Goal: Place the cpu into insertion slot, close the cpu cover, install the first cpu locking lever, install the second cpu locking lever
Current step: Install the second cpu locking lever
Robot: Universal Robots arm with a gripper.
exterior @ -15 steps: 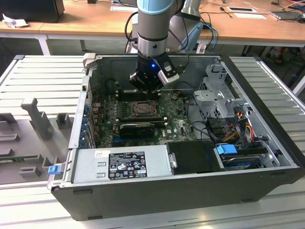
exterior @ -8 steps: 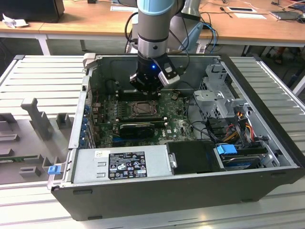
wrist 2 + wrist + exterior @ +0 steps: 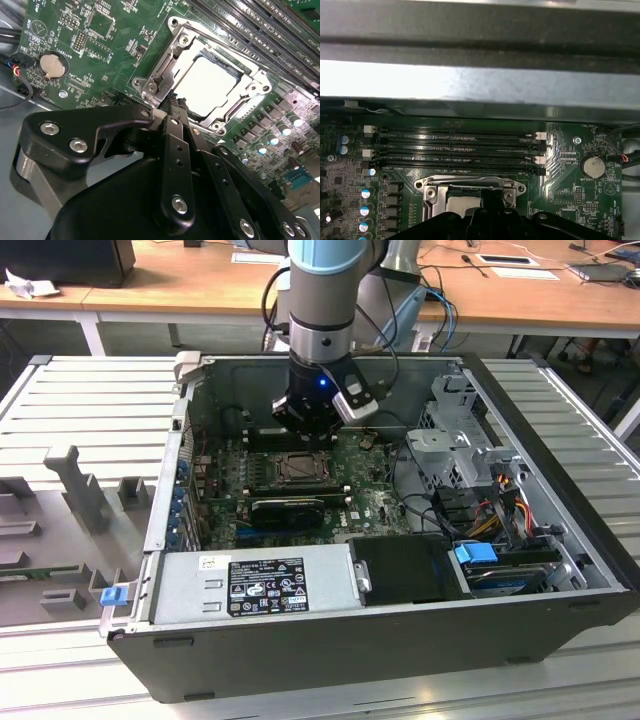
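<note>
While claw [image 3: 175, 100] hovers, cpu [image 3: 210, 82] seated (cover [image 3: 165, 70] down)

Open-topped computer case [image 3: 330, 640] gave access from above only. Arm [image 3: 322, 350] came down through frame centre, gripper [image 3: 176, 102] hung just above the insertion slot [image 3: 207, 82], its jaws drawn together. Memory slots [image 3: 457, 147] ran just beside the socket, toward the case's far wall [image 3: 480, 85]. Power supply [image 3: 255, 585] blocked lower centre; drive cage [image 3: 460, 440] and cable bundle [image 3: 490, 505] crowded the exterior view's right. Bare green motherboard [image 3: 115, 55] beside the socket was low and open.
</note>
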